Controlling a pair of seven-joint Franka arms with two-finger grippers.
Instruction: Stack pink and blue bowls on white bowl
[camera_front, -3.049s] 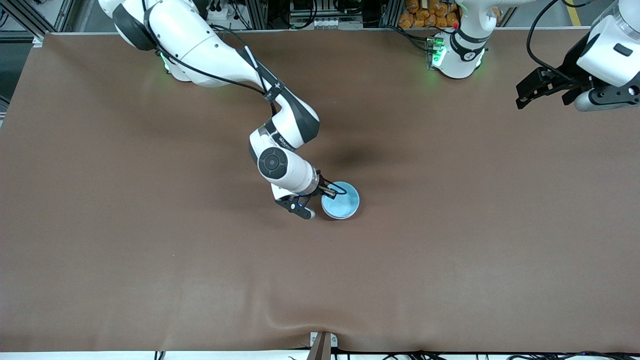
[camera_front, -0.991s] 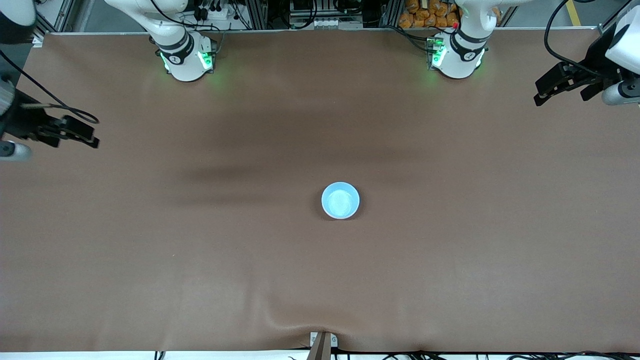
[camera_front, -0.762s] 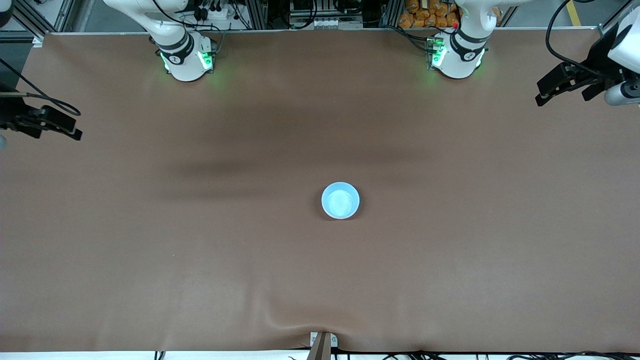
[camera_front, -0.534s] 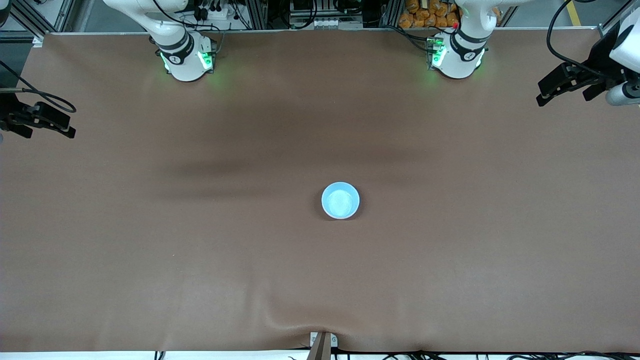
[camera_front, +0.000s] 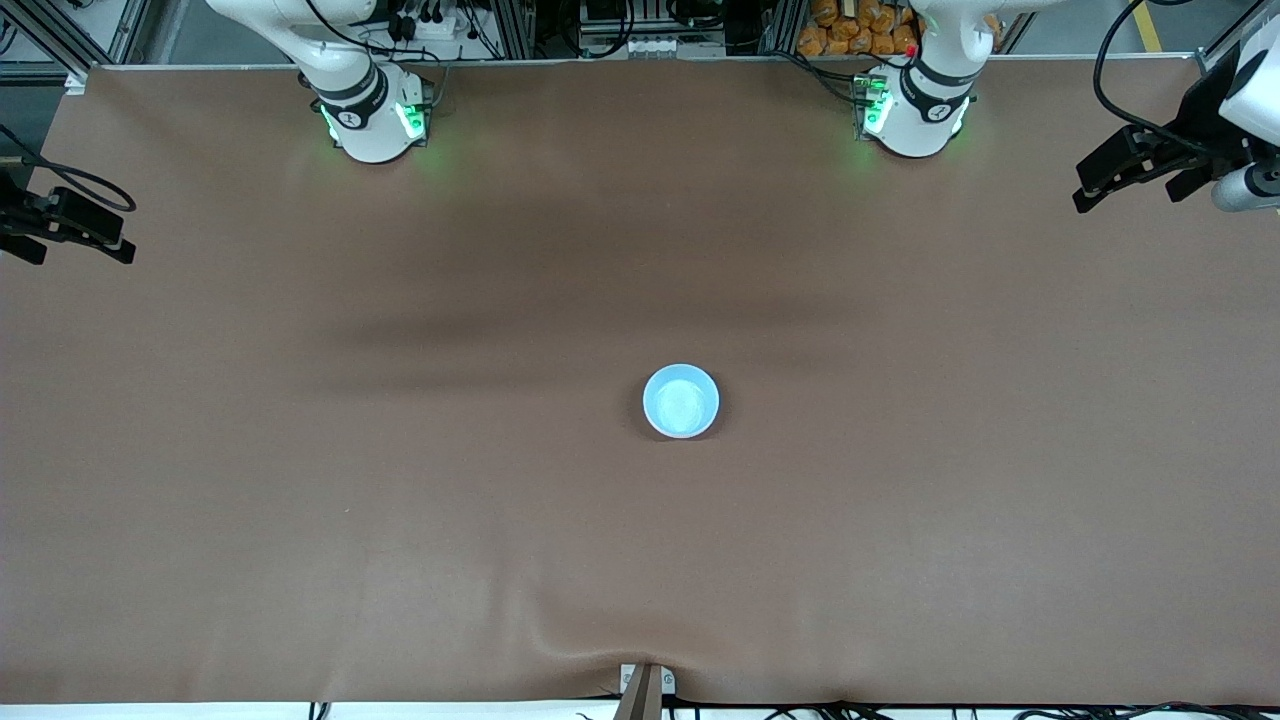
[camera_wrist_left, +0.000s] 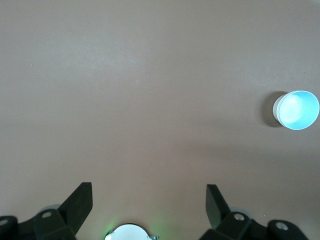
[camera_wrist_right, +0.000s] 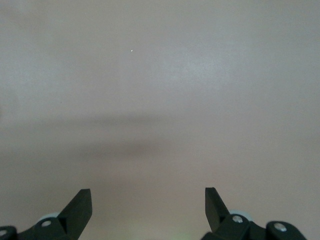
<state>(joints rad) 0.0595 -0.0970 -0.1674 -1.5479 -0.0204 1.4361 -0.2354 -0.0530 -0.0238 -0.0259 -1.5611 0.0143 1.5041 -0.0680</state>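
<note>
Fingers (camera_wrist_left: 75, 207) of my left gripper (camera_front: 1110, 180) and right gripper (camera_front: 70, 235) are spread empty, well apart from the blue bowl (camera_front: 681, 401) on the bench (camera_front: 300, 500). Only its white underside hints at a stack, which looks finished; I'd judge nothing remains to grasp

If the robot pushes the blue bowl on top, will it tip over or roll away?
Probably neither. The blue bowl sits upright and nested in a whitish bowl whose wall shows beneath it, so a gentle push would likely slide the stack across the brown table. It looks stiff and glossy, so its rim may be slippery to pinch.
</note>
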